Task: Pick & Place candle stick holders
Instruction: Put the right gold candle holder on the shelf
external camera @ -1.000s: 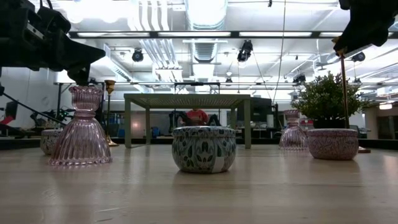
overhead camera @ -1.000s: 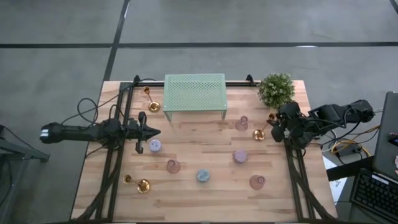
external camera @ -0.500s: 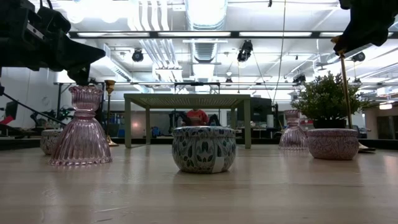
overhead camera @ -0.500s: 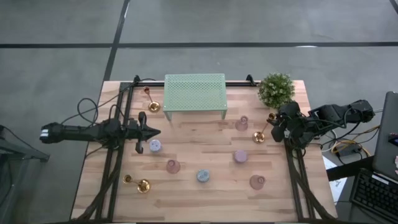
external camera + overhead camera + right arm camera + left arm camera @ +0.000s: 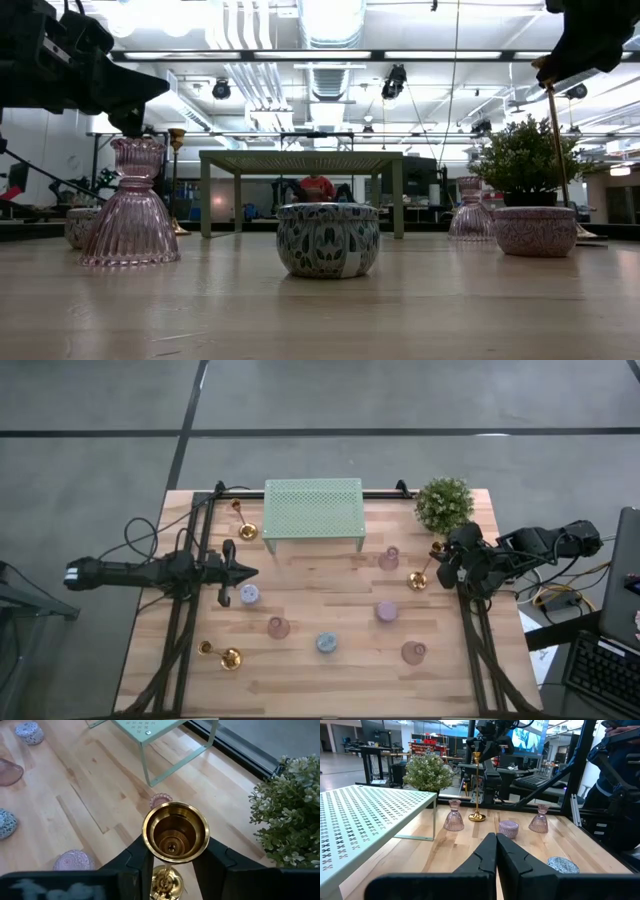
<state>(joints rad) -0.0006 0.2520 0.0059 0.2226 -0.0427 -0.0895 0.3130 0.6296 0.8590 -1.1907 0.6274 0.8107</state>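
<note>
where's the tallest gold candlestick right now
In the high view the tallest gold candlestick stands near the table's right edge, just below the potted plant, with the right claw closed around its top cup.

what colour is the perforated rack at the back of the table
Pale mint green, the perforated rack shows best in the high view, its top dotted with small holes.

Two dark jointed arms, looping black cables

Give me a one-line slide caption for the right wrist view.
Right gripper closed around the top cup of a gold candlestick, above the wooden table, beside a potted plant.
</note>
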